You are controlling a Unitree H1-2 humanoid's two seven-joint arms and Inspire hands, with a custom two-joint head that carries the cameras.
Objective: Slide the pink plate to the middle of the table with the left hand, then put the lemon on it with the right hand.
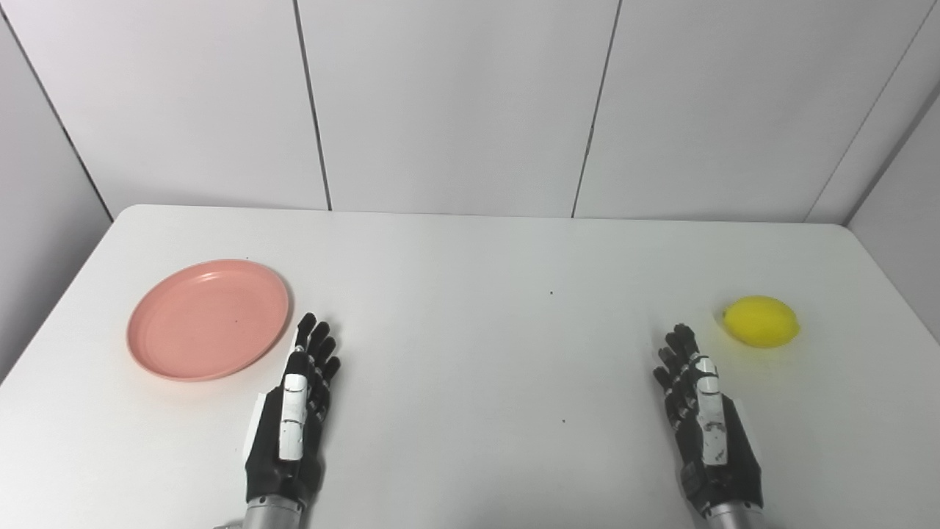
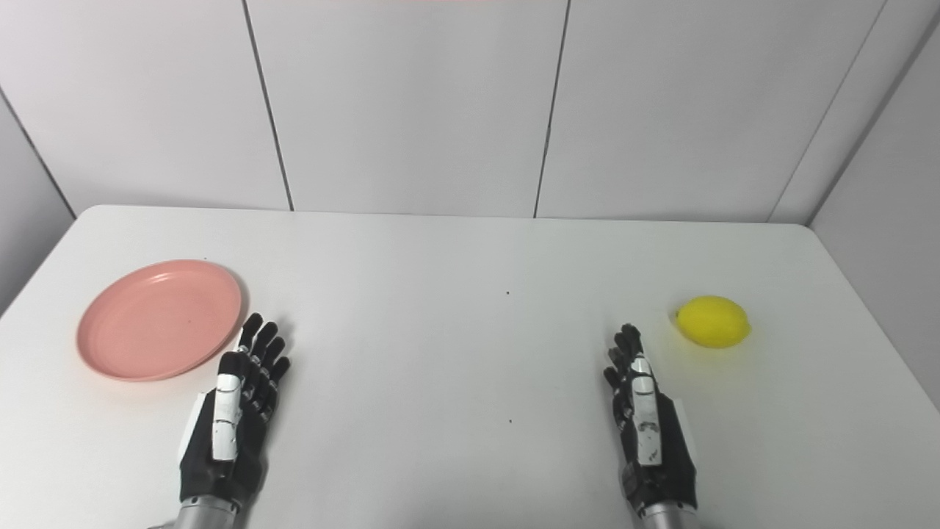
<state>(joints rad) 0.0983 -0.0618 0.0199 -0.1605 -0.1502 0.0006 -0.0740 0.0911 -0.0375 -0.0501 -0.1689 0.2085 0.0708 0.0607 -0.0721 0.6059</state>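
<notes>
Pink plate flat on the white table, far left, empty. Lemon far right, on its side. Left hand just beside the plate's near right rim, not touching; fingers stretched out, slightly spread, holding nothing. Right hand near the lemon, apart from it; fingers likewise extended, gripping nothing.

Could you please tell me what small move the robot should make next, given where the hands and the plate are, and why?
Probably the left robot hand should ease left and forward until its fingers meet the near right rim of the pink plate. The plate sits at the table's left side, not yet in the middle, and that hand lies open just beside it, apart. The lemon and right robot hand can wait.
</notes>
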